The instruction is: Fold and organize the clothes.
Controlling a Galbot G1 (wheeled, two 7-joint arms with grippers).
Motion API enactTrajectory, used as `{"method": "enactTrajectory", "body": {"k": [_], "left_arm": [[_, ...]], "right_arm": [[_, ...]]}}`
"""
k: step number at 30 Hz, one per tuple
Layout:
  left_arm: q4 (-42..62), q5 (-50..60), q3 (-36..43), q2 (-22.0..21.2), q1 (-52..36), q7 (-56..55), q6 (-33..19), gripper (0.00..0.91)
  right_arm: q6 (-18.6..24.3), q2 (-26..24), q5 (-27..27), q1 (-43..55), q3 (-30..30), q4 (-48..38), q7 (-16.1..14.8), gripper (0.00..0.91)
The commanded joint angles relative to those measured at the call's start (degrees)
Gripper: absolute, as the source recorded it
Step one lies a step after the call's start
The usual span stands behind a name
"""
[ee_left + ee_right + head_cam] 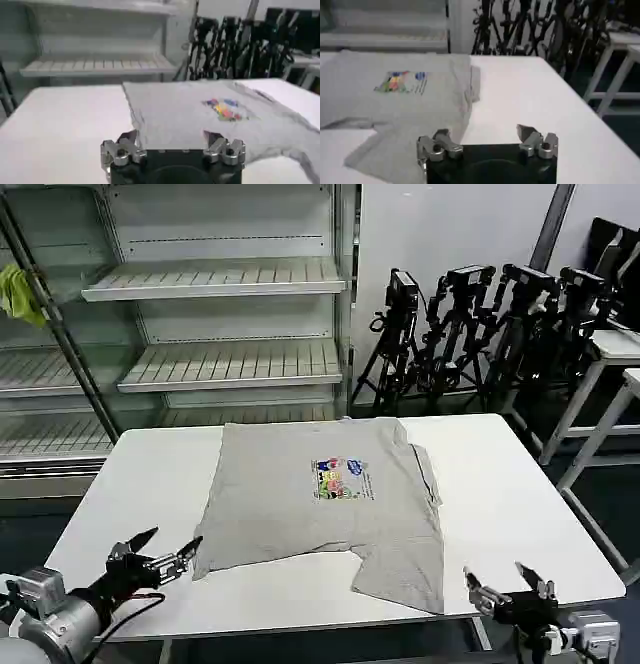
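- Grey T-shirt (325, 499) lies mid-table, print up, near sleeve sticking out at right.
- Left gripper (160, 556) wide open near hem's left corner; right gripper (497, 584) wide open, empty, near right edge.
- Risk: pinching one layer only, dragging shirt off the table (520, 484)'s near edge.
- Bare table both sides; far sleeve looks bunched, probably.

A light grey T-shirt (320, 504) — with a small multicolour chest print (345, 480) — lies on the white surface (520, 494); a yellow-green rag (18, 292) sits upper left.
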Motion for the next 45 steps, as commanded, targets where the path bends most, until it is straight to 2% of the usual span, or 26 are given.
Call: {"method": "enactTrajectory", "body": {"k": [1, 10, 17, 28, 33, 39, 45], "left_arm": [[3.9, 2.4, 6.2, 1.7, -0.8, 0.3, 0.4, 0.907], [8.6, 4.2, 12.8, 3.2, -6.4, 1.4, 0.5, 0.907], [11.4, 6.1, 15.8, 2.7, -9.0, 2.3, 0.0, 0.907], [11.5, 6.8, 14.6, 2.4, -9.0, 3.1, -0.7, 0.907], [9.2, 6.8, 12.0, 2.2, -7.6, 3.1, -0.7, 0.907], [7.6, 6.9, 11.0, 2.0, -7.1, 3.1, -0.6, 0.907], [7.8, 7.0, 10.7, 1.7, -7.2, 3.1, -0.6, 0.907]], "right_arm": [[-0.6, 0.1, -1.4, 1.9, -5.9, -2.3, 1.1, 0.907], [-0.6, 1.1, -3.4, 4.8, -10.1, -5.2, 0.3, 0.907], [-0.1, 1.3, -5.6, 6.7, -12.7, -7.4, -0.6, 0.907], [-0.2, 1.6, -5.7, 11.6, -17.8, -9.5, -0.7, 0.907], [-0.2, 1.6, -4.7, 9.8, -14.2, -6.5, -1.7, 0.907], [-0.4, 0.6, -0.9, 6.4, -7.3, -2.3, -1.5, 0.907], [-0.6, 0.4, 1.5, 5.2, -4.3, 0.9, -0.6, 0.907]]}}
